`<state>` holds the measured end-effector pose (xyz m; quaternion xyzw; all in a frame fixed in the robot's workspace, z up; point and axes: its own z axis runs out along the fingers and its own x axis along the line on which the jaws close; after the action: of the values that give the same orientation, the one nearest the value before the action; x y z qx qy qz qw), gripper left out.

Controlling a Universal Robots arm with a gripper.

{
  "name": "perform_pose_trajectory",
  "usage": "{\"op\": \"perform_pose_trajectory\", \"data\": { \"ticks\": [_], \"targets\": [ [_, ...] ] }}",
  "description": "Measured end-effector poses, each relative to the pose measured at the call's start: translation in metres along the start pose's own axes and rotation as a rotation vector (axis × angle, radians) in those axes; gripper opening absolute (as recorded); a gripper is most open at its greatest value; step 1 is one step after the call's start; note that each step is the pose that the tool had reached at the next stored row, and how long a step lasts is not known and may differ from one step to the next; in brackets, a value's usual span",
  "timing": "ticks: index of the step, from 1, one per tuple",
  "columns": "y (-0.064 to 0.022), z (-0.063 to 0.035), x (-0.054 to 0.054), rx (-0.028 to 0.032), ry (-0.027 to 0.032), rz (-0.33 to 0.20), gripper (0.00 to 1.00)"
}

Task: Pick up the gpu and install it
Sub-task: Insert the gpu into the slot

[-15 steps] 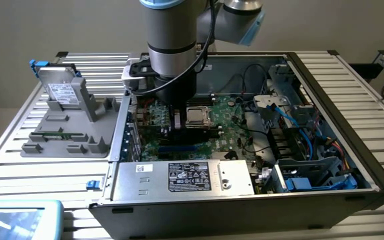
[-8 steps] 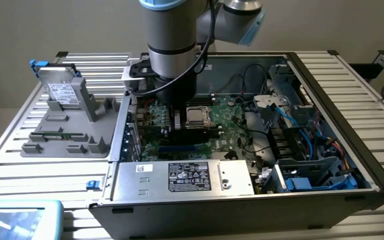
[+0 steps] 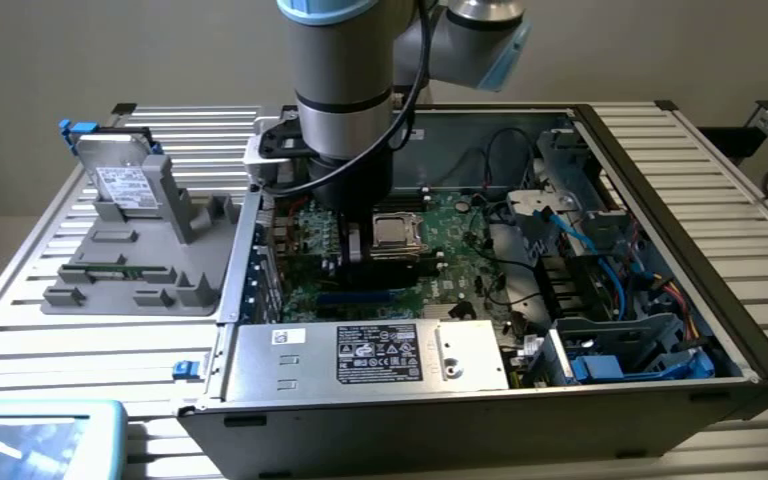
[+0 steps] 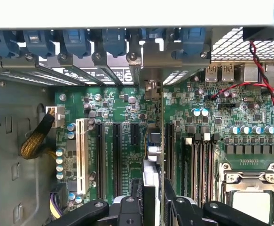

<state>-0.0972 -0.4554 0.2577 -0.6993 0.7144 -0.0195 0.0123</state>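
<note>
The gpu (image 4: 151, 175) shows edge-on in the wrist view, standing upright over the green motherboard (image 4: 122, 113), with its silver end bracket (image 4: 151, 87) against the case's rear slot openings. My gripper (image 4: 151, 203) is shut on it, one black finger (image 4: 131, 205) on each side of the card. It lines up with a row between the black expansion slots (image 4: 117, 155) and the memory slots (image 4: 193, 162); I cannot tell whether it is seated. In the exterior view the arm reaches straight down into the open computer case (image 3: 651, 200), and the gripper (image 3: 353, 250) is low over the board.
A CPU socket (image 3: 395, 232) sits just beside the gripper. The power supply (image 3: 371, 355) lies along the case's near side, and blue cables (image 3: 598, 250) fill the exterior view's right. Left of the case, a grey fixture (image 3: 131, 285) holds a hard drive (image 3: 128, 185) and a memory stick (image 3: 117, 270).
</note>
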Motion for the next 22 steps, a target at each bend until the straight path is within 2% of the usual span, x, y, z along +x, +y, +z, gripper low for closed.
{"op": "perform_pose_trajectory", "data": {
  "ticks": [22],
  "targets": [
    [0.0025, 0.0007, 0.0019, -0.0001, 0.0003, 0.006, 0.28]
  ]
}}
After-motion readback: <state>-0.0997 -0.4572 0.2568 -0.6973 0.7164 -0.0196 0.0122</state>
